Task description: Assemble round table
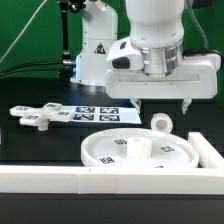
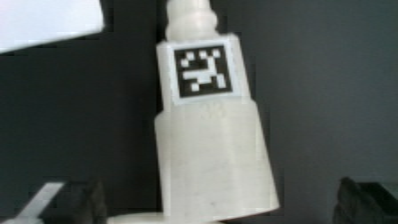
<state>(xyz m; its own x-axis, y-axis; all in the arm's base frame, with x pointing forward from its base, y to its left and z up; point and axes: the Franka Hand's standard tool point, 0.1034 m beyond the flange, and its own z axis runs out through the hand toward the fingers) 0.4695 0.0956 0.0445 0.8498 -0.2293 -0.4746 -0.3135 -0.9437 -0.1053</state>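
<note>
The large round rimmed disc (image 1: 140, 152) lies flat near the front wall, with a small raised hub (image 1: 137, 146) at its middle. The short cylindrical post (image 1: 161, 122) sits just behind the disc's far rim. My gripper (image 1: 163, 105) hangs right above it, jaws wide open and empty. In the wrist view the post (image 2: 214, 140) with its square tag (image 2: 201, 70) lies between my dark fingertips (image 2: 64, 200), touching neither; the gripper (image 2: 214, 205) is open. The flat cross-shaped piece (image 1: 38, 116) lies at the exterior view's left.
The marker board (image 1: 97, 113) lies behind the disc, next to the cross piece. A long white border wall (image 1: 90, 181) runs along the front and turns up the exterior view's right (image 1: 207, 150). The robot's base (image 1: 95, 55) stands behind.
</note>
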